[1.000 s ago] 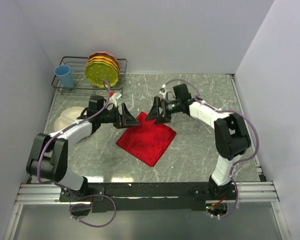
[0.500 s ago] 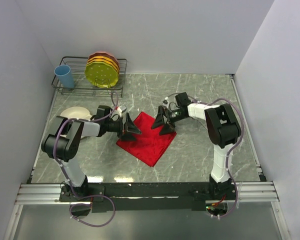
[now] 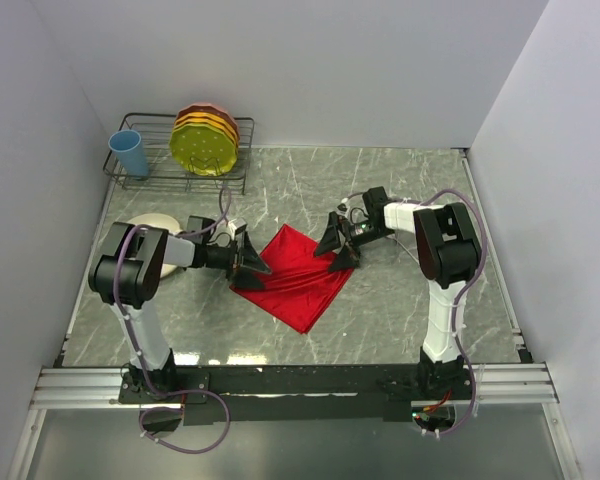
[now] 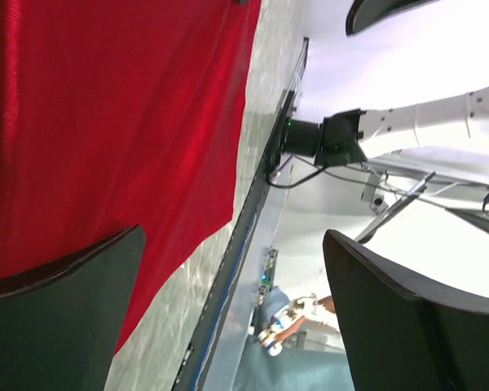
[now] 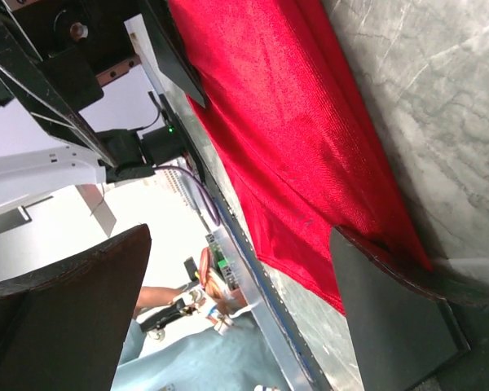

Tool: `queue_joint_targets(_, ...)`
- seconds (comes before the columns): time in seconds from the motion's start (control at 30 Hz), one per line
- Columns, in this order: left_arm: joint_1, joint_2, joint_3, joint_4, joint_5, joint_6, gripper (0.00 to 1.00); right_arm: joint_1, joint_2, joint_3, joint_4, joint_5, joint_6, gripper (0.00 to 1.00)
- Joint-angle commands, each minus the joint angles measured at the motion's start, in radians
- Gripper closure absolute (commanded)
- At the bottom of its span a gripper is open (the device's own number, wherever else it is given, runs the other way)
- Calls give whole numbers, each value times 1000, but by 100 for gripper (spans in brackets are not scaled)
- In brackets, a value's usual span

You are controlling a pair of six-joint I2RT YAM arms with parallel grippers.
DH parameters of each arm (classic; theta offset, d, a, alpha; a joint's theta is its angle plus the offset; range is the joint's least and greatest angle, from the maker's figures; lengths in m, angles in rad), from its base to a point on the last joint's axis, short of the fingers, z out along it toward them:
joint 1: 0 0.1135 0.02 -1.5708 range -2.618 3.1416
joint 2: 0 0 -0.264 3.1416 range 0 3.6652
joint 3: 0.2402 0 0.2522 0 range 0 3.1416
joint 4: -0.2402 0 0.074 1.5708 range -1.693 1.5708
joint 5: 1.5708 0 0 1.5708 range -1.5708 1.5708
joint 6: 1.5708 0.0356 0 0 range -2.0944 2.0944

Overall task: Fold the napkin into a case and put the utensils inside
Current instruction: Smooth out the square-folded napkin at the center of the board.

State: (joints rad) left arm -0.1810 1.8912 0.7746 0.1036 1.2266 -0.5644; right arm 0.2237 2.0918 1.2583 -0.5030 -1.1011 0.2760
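Between left gripper (image 3: pixel 250 262) and right gripper (image 3: pixel 337 250), napkin (image 3: pixel 298 287) touching both.

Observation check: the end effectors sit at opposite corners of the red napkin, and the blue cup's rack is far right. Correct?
No. The top external view shows the rack with the blue cup at the far left, not right. The left end effector and right end effector sit at opposite corners of the napkin.

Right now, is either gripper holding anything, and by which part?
Nothing is gripped. The left gripper and right gripper are open, one finger of each at the napkin's edge.
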Motion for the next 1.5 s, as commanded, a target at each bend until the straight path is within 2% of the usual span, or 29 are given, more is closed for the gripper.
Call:
queue_joint_targets(0.0, 20, 3, -14, -142, -52, 179, 1, -17, 39, 9, -45, 165, -95, 0)
queue_joint_targets(0.17, -1, -186, 34, -148, -59, 146, 1, 37, -58, 62, -135, 66, -168, 0)
queue_joint_targets(0.23, -15, -237, 66, -127, -84, 71, 1, 51, -139, 90, -132, 9, -146, 0)
queue_joint_targets(0.27, -32, -244, 87, -57, -101, 31, 1, 52, -180, 95, -111, -3, -89, 0)
queue_joint_targets(0.33, -54, -222, 109, 17, -149, -82, 1, 54, -202, 95, -27, 1, -25, 0)
queue_joint_targets(0.47, -136, -123, 181, 161, -211, -173, 1, 59, -149, 102, 78, -6, 107, 0)
queue_joint_targets(0.63, -155, 14, 216, 274, -262, -278, 1, 66, -79, 98, 224, 20, 198, 0)
queue_joint_targets(0.8, -150, 95, 239, 237, -279, -255, 1, 51, 16, 101, 204, 67, 169, 0)
queue_joint_targets(1.0, -112, 129, 178, 249, -260, -272, 1, 23, 91, 113, 120, 128, 101, 0)
queue_joint_targets(1.23, -94, -4, 147, 232, -204, -214, 1, 19, 19, 147, 27, 66, 25, 0)
queue_joint_targets(1.33, -129, -73, 173, 205, -185, -175, 1, 31, -48, 141, 157, 0, 164, 0)
queue_joint_targets(1.47, -153, -132, 137, 199, -190, -161, 1, 66, -90, 145, 365, 3, 403, 0)
